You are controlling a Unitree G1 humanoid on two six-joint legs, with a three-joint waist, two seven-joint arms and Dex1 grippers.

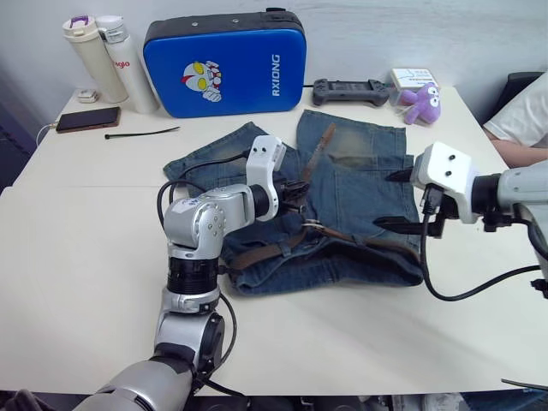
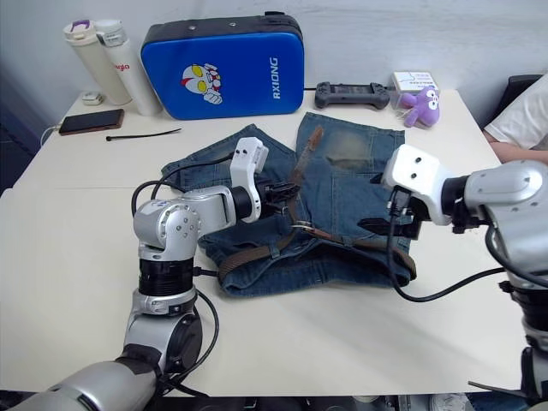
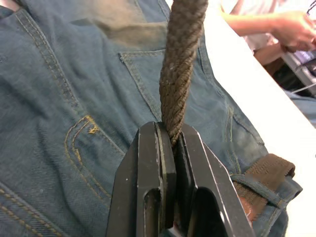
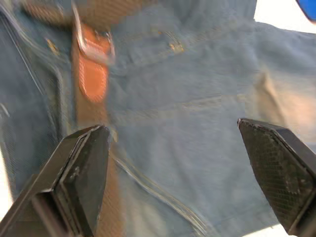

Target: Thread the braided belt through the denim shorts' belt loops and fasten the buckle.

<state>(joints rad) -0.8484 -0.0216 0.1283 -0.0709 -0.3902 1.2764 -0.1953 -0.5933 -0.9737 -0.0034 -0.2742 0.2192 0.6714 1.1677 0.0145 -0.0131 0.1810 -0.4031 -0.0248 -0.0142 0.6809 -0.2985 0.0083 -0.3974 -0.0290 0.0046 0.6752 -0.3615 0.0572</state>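
We judge the task partly done: the braided belt [image 1: 282, 248] runs along the waistband of the denim shorts [image 1: 360, 180], which lie mid-desk with the waistband toward the near edge, and it passes under at least one of the belt loops [image 3: 252, 183]. The free tail runs up over the denim toward the far edge. The buckle [image 1: 313, 226] sits mid-waistband, not fastened as far as we can tell.

Left claw [image 1: 295, 193] is clamped on the belt's woven strap above the shorts. Right claw [image 1: 401, 201] hangs wide, holding nothing, over the shorts' right side.

Count: one belt, one shorts, one buckle, two claws. Loops too hidden to count.
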